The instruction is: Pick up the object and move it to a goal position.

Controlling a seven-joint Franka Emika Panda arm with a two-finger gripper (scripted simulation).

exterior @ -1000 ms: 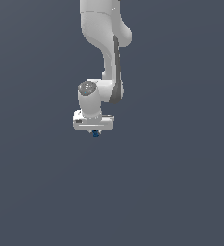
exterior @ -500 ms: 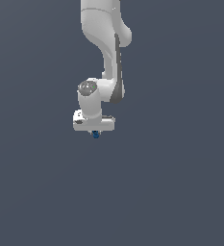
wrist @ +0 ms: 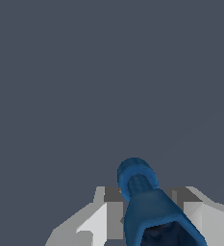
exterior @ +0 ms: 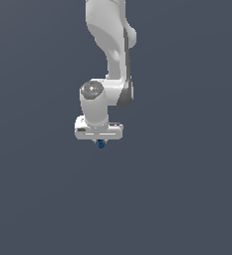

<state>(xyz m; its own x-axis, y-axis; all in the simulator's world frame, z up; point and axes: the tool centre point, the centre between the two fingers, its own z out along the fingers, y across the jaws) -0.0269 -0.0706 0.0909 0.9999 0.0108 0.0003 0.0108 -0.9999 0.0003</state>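
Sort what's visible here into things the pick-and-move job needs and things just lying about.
Belongs to the job:
- blue object, sitting between the fingers
- gripper, shut on the object

Just lying about:
- nothing; both views show only plain grey background, and no goal marker is visible

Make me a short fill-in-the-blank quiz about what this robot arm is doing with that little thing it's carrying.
1. The object held by the gripper is ____ in colour.
2. In the wrist view, the object sits ____ the two grey fingers.
3. The arm carrying it is ____ in colour.

Missing words: blue; between; white
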